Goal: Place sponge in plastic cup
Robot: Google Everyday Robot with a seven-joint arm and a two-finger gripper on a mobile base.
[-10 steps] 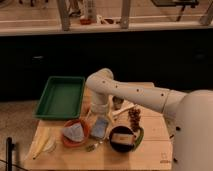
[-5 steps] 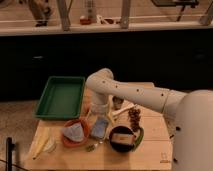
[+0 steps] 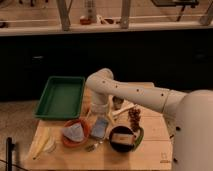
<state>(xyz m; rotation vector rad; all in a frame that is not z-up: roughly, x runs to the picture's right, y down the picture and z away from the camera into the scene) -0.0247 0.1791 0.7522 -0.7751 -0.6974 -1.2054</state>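
Observation:
A blue-grey sponge (image 3: 100, 127) lies flat on the wooden table (image 3: 150, 150), between an orange bowl and a black bowl. My gripper (image 3: 99, 108) hangs from the white arm (image 3: 130, 92) and points down, just above and behind the sponge. A pale shape that may be the plastic cup (image 3: 95, 111) stands right at the gripper, partly hidden by it. I cannot tell whether the gripper touches either thing.
A green tray (image 3: 60, 97) sits at the back left. An orange bowl (image 3: 75, 134) holds a bluish item. A black bowl (image 3: 122, 139) lies front centre, with a small dark cup (image 3: 118, 103), a dark snack cluster (image 3: 135, 117) and a yellowish utensil (image 3: 42, 147) nearby.

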